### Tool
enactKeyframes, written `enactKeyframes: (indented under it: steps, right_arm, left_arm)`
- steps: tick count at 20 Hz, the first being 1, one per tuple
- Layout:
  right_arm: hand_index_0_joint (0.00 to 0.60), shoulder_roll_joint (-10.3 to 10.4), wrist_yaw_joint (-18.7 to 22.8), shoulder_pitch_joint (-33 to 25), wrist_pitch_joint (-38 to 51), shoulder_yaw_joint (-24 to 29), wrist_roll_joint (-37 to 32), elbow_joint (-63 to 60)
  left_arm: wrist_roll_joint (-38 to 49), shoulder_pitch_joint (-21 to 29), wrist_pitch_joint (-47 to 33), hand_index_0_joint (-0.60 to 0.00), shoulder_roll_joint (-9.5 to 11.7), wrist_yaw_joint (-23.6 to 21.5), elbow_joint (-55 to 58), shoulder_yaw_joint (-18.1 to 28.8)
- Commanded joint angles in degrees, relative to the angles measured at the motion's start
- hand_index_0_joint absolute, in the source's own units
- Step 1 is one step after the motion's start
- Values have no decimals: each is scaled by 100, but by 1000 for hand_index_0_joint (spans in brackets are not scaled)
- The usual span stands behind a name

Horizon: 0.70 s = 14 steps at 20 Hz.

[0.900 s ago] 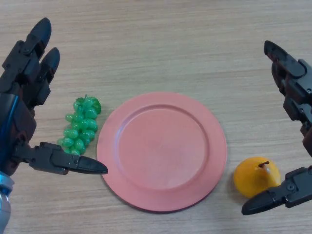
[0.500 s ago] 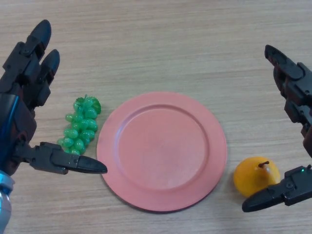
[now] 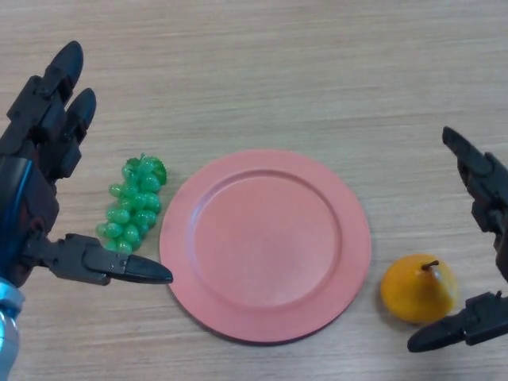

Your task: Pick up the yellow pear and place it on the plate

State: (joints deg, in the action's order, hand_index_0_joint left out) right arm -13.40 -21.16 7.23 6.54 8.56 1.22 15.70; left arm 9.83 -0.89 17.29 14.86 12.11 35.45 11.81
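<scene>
While the yellow pear is sitting on the wooden table just beside the right rim of the pink plate, the right hand is hovering around it with fingers spread and released, thumb just below the fruit, holding nothing. Over on the other side, the left hand is resting open too, fingers straight, its thumb pointing toward the plate beneath a bunch of green grapes.
</scene>
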Motion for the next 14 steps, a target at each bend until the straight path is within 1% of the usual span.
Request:
enactKeyframes:
  steps: [1,2,3,4,5,6,7,9,11,12,13,14]
  right_arm:
    - [0,-169,433,-189,1202,350,-108,-330]
    - [0,-189,512,-223,1347,320,-37,-574]
    - [0,-226,651,-310,1505,284,38,-908]
    - [0,-239,713,-336,1593,245,58,-1083]
    - [0,-249,913,-422,1828,167,260,-1477]
    - [0,-275,1007,-474,1921,133,283,-1686]
    - [0,-304,1209,-587,2149,88,404,-2099]
    - [0,-357,1372,-680,2349,30,476,-2621]
    - [0,-362,1413,-718,2369,-44,448,-2899]
    - [99,-361,1422,-717,2365,-50,463,-2911]
    - [250,-359,1441,-712,2325,-67,499,-2934]
    - [349,-354,1475,-712,2281,-83,524,-2957]
  left_arm:
    - [-100,161,-778,0,95,-218,294,143]
    - [-138,155,-744,0,101,-201,318,113]
    - [-237,108,-734,0,107,-69,322,72]
    - [-233,86,-768,0,81,-44,301,72]
    - [-203,76,-688,0,98,28,329,124]
    - [-171,79,-641,0,100,39,350,156]
    - [-152,60,-745,0,70,-7,344,160]
    - [-135,-10,-974,0,27,-74,305,148]
    - [-175,-60,-1137,0,21,-99,285,158]
    - [-173,-66,-1130,0,21,-96,292,162]
    - [-170,-80,-1102,0,21,-81,315,174]
    - [-177,-98,-1053,0,25,-46,352,194]
